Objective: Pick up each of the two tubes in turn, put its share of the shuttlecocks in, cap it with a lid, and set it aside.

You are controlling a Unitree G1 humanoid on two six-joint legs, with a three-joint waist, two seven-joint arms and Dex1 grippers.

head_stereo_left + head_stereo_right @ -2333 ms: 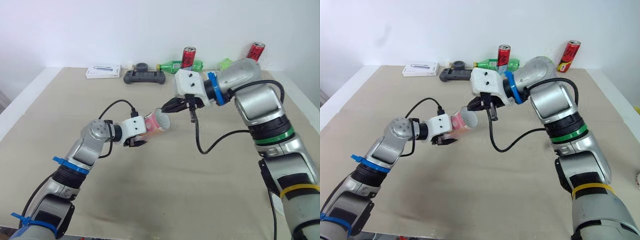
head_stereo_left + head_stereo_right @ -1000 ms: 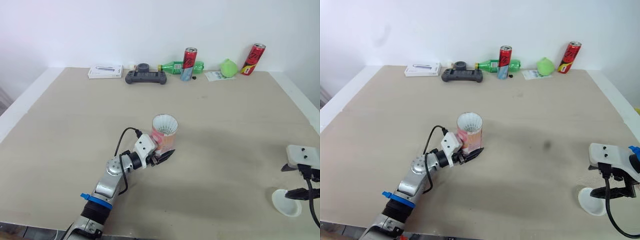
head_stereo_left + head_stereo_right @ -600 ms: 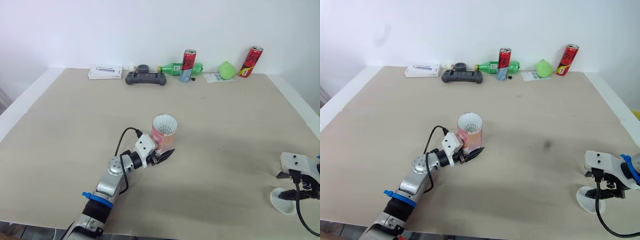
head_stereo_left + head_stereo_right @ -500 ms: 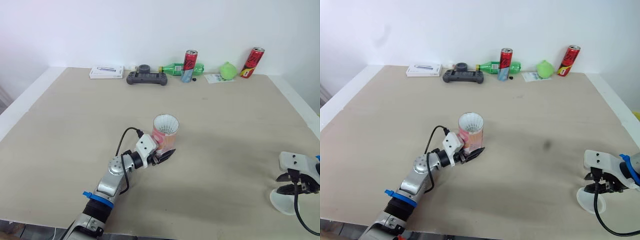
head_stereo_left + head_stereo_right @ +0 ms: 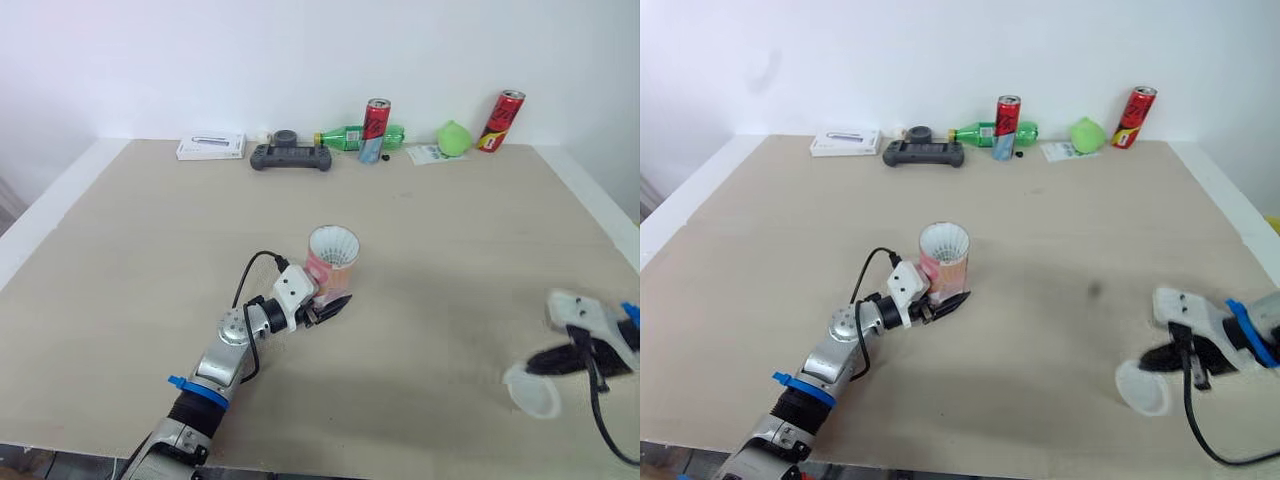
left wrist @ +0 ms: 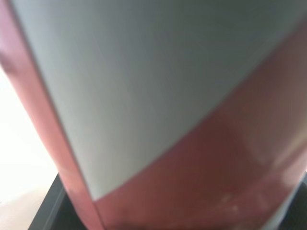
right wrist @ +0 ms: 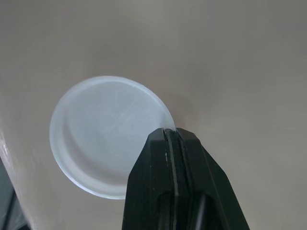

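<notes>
Left pincer [image 5: 324, 301] is clamping the tube [image 5: 328, 268] upright mid-surface [image 5: 450, 240], its open mouth showing a shuttlecock [image 5: 333, 243], presumably awaiting capping. Right pincer [image 7: 170, 134] is pinching the translucent lid [image 7: 103, 146] by its rim near the front right corner.

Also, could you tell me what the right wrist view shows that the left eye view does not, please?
The right wrist view gives the grip up close: the right gripper pinched shut on the rim of the translucent white lid. The left eye view gives the wider scene: the left gripper holding the tube mouth-up, with a green bottle and a black controller along the far edge of the table. Both share the lid in the right gripper, over the beige table.
</notes>
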